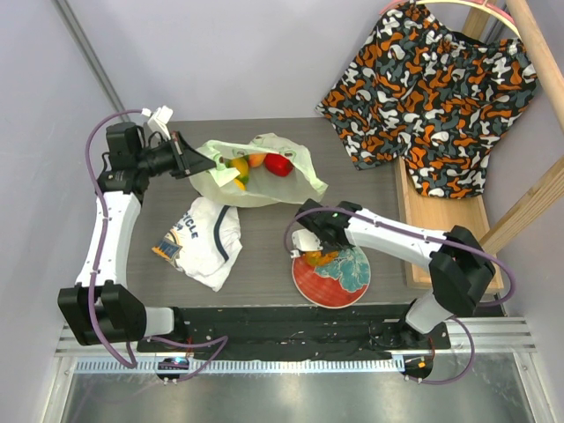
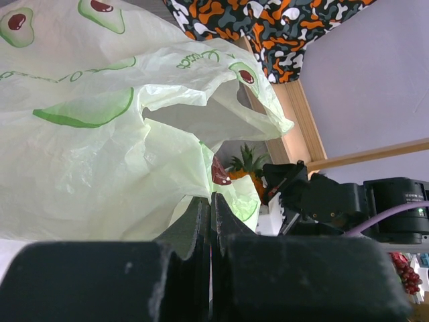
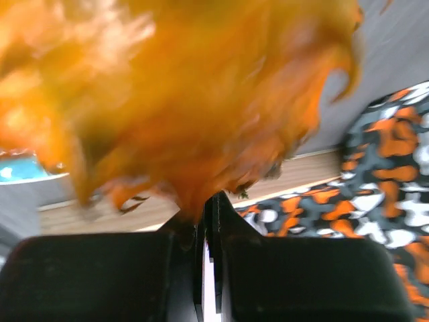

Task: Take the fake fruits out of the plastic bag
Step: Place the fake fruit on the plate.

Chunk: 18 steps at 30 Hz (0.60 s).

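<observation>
The pale-green plastic bag [image 1: 264,181] with avocado prints lies at the back of the table with its mouth open. Inside it I see a red fruit [image 1: 279,164], an orange-green fruit [image 1: 256,159] and a yellow piece [image 1: 240,169]. My left gripper [image 1: 190,157] is shut on the bag's left rim and holds it up; the left wrist view shows the film [image 2: 100,147] pinched between the jaws. My right gripper [image 1: 312,252] is shut on the orange pineapple [image 1: 322,258] just above the left edge of the red plate [image 1: 339,286]. The pineapple [image 3: 181,100] is a blur that fills the right wrist view.
A white printed T-shirt [image 1: 207,236] lies at the front left of the table. An orange, black and white patterned cloth [image 1: 432,88] hangs at the back right over a wooden shelf [image 1: 441,220]. The right arm [image 2: 348,201] shows beyond the bag in the left wrist view.
</observation>
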Each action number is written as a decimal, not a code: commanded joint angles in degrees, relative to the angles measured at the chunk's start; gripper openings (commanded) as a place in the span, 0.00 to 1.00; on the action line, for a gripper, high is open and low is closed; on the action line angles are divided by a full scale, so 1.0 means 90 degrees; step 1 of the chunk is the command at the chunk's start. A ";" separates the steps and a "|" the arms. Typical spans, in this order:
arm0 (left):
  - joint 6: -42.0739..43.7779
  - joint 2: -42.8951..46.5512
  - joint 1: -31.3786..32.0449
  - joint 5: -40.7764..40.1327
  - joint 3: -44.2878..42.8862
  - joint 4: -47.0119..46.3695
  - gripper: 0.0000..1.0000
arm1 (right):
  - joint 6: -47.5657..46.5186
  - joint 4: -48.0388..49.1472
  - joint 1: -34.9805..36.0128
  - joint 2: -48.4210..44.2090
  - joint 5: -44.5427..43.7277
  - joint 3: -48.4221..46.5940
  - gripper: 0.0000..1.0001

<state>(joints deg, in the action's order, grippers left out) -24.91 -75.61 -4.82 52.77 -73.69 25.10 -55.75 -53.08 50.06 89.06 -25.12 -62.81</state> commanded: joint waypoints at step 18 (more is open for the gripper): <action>0.0023 0.0218 -0.0080 0.0054 0.0053 -0.0152 0.05 | 0.1848 -0.0537 -0.0690 0.0085 0.1414 -0.1038 0.45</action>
<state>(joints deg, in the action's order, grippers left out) -24.95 -75.35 -5.17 52.51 -72.95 25.10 -40.64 -56.66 43.68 90.70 -14.20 -67.72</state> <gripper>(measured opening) 0.051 0.412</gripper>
